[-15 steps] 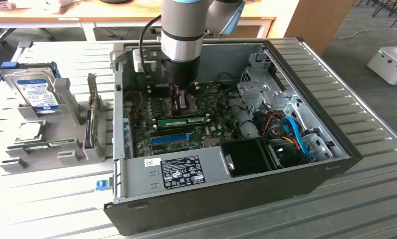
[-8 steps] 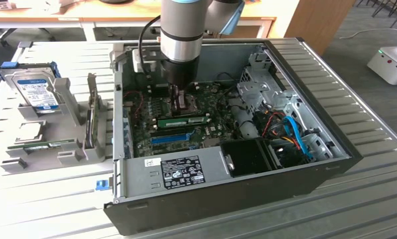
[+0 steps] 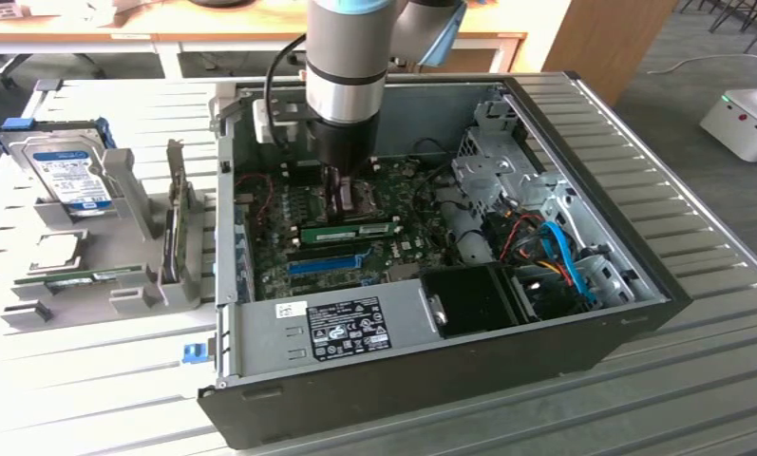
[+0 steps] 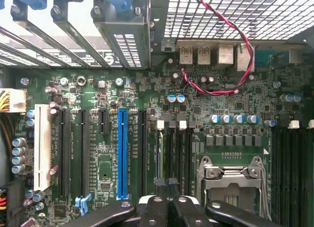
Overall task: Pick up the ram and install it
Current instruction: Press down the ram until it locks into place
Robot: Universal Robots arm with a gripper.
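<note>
Black gripper (image 4: 167,182) fingers sit closest to the wrist camera, pressed together with no gap between their tips. They point down at the dark memory slots of the green motherboard (image 4: 98,163). In the exterior view the gripper (image 3: 349,204) hangs straight down from the grey-and-blue arm, inside the open black computer case (image 3: 480,370).

Just beside the tips lies the ram (image 3: 350,231), a thin, long green circuit-board stick with small dark chips, at the memory slots. In the wrist view it shows edge-on as a narrow green strip (image 4: 160,156) running away from the fingertips. I cannot tell whether the fingers clamp it or only touch it.

Next to those slots, a long blue expansion slot (image 4: 122,153) runs parallel, and on the other side sits the silver metal processor socket (image 4: 230,180). A twisted red-and-black wire (image 4: 230,35) loops across the rear ports.

Outside the case, toward the exterior view's left, a grey plastic holder (image 3: 124,285) on the pale slatted counter (image 3: 708,380) carries a second green stick (image 3: 86,277), and a bulky silver hard drive with a blue label (image 3: 71,171).
</note>
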